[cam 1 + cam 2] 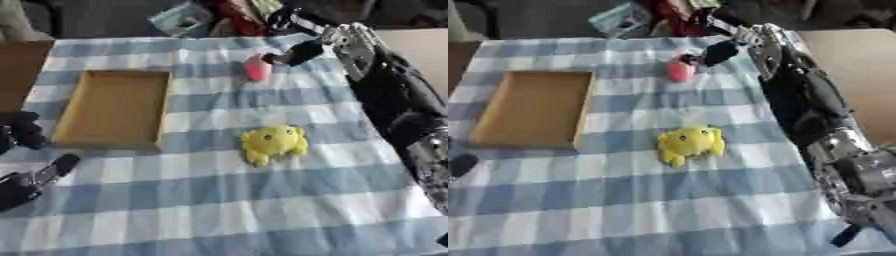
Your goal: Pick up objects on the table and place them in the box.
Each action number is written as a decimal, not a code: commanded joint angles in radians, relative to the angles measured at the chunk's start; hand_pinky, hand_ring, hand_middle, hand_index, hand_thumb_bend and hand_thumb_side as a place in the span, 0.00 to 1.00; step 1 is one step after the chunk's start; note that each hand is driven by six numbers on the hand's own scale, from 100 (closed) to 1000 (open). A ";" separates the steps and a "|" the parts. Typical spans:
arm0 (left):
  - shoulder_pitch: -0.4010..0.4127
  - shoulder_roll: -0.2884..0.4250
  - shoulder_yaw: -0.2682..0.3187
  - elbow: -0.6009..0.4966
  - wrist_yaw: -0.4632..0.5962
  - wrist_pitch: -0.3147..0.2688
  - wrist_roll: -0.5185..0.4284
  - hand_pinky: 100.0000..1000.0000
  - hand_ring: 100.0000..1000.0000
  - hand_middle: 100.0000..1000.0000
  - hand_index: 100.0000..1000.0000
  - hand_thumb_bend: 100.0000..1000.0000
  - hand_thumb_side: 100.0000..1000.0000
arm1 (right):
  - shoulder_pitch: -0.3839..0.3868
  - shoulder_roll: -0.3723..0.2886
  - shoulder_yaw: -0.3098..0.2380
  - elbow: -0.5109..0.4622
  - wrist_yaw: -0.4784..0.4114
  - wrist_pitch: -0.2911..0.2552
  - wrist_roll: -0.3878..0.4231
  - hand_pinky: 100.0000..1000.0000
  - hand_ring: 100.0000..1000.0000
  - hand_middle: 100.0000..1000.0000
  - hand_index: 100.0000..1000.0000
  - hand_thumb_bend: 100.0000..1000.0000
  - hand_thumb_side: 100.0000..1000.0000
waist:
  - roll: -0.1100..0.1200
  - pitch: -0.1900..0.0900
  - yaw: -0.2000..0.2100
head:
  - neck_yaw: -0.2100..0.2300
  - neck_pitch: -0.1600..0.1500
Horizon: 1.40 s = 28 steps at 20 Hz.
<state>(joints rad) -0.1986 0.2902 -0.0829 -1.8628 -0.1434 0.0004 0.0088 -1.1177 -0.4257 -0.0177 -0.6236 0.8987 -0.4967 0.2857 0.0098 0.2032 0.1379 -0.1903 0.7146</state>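
Here, in the left eye view, a desk (pixel 219 210) is lying under a blue and white checked cloth. A shallow open cardboard box (pixel 114 107) is sitting on the left part of the cloth, with nothing showing inside it. A yellow plush toy (pixel 273 143) is lying near the middle, well apart from the box. Toward the far edge, the right robot hand (pixel 297 52) is reaching in from the upper right, its dark fingers hovering above a small pink object (pixel 257 68), whose kind cannot be made out. The left robot hand (pixel 35 177) is resting at the lower left, fingers relaxed, holding nothing. In the right eye view, the same layout is showing slightly shifted: the right arm is stretching along the right side of the cloth, its fingers hovering above the pink object, the yellow toy is lying below it, and only a dark sliver of the left robot hand is showing at the left edge.
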 commanded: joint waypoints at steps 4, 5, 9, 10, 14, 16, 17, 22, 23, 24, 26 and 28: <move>-0.012 0.015 0.000 -0.019 0.004 -0.001 -0.003 0.50 0.49 0.46 0.65 0.79 0.22 | -0.024 -0.008 -0.001 -0.003 0.019 0.002 -0.005 0.81 0.83 0.88 0.85 0.34 0.42 | 0.000 -0.017 0.003 | -0.006 -0.009; -0.012 0.015 0.000 -0.019 0.004 -0.001 -0.004 0.50 0.49 0.46 0.65 0.79 0.22 | -0.023 -0.007 0.000 -0.001 0.021 0.002 -0.005 0.81 0.83 0.88 0.85 0.34 0.42 | 0.000 -0.017 0.004 | -0.006 -0.009; -0.011 0.014 0.000 -0.019 0.004 -0.001 -0.004 0.50 0.49 0.46 0.65 0.79 0.22 | -0.020 -0.004 -0.001 0.004 0.031 0.003 -0.008 0.81 0.83 0.88 0.85 0.35 0.42 | 0.000 -0.017 0.005 | -0.007 -0.008; -0.011 0.014 0.000 -0.019 0.004 -0.001 -0.004 0.50 0.49 0.46 0.65 0.78 0.22 | -0.020 -0.004 -0.001 0.005 0.034 0.004 -0.009 0.81 0.83 0.88 0.85 0.35 0.42 | 0.000 -0.017 0.006 | -0.007 -0.008; -0.011 0.014 -0.001 -0.019 0.004 -0.001 -0.005 0.50 0.49 0.46 0.65 0.78 0.22 | -0.016 -0.003 -0.003 0.012 0.056 0.014 -0.022 0.81 0.83 0.87 0.85 0.35 0.42 | 0.001 -0.016 0.008 | -0.009 -0.008; -0.011 0.014 -0.001 -0.019 0.004 -0.001 -0.006 0.50 0.49 0.46 0.65 0.78 0.22 | -0.014 -0.002 -0.005 0.021 0.067 0.022 -0.032 0.80 0.82 0.87 0.85 0.36 0.42 | 0.001 -0.015 0.010 | -0.010 -0.009; -0.011 0.014 -0.001 -0.020 0.004 -0.001 -0.006 0.50 0.49 0.46 0.65 0.78 0.22 | -0.013 -0.002 -0.006 0.026 0.073 0.025 -0.036 0.80 0.82 0.86 0.84 0.36 0.42 | 0.001 -0.014 0.011 | -0.010 -0.009; -0.013 0.014 -0.002 -0.022 0.005 -0.001 -0.007 0.50 0.49 0.46 0.65 0.78 0.22 | -0.009 0.000 -0.008 0.041 0.097 0.032 -0.053 0.80 0.82 0.85 0.84 0.36 0.42 | 0.004 -0.011 0.016 | -0.013 -0.009; -0.013 0.014 -0.002 -0.022 0.005 -0.001 -0.007 0.50 0.49 0.46 0.65 0.78 0.22 | -0.009 0.001 -0.008 0.043 0.101 0.033 -0.056 0.80 0.82 0.85 0.84 0.36 0.42 | 0.005 -0.010 0.017 | -0.014 -0.008; -0.014 0.014 -0.003 -0.022 0.005 -0.001 -0.007 0.50 0.49 0.46 0.65 0.78 0.22 | -0.008 0.002 -0.009 0.045 0.104 0.034 -0.059 0.80 0.82 0.85 0.83 0.36 0.42 | 0.005 -0.009 0.018 | -0.015 -0.008; -0.014 0.014 -0.003 -0.023 0.005 -0.001 -0.008 0.50 0.49 0.46 0.65 0.78 0.22 | -0.006 0.005 -0.010 0.050 0.109 0.038 -0.065 0.80 0.81 0.85 0.83 0.36 0.42 | 0.006 -0.008 0.020 | -0.017 -0.007; -0.015 0.014 -0.003 -0.024 0.006 -0.001 -0.008 0.50 0.49 0.46 0.65 0.78 0.22 | -0.003 0.007 -0.010 0.054 0.114 0.041 -0.073 0.79 0.81 0.84 0.82 0.36 0.41 | 0.007 -0.007 0.022 | -0.019 -0.007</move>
<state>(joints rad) -0.2021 0.2902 -0.0887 -1.8633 -0.1414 -0.0001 0.0023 -1.1017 -0.4077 -0.0212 -0.5647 1.0039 -0.4573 0.2203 0.0143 0.2103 0.1591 -0.2060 0.7145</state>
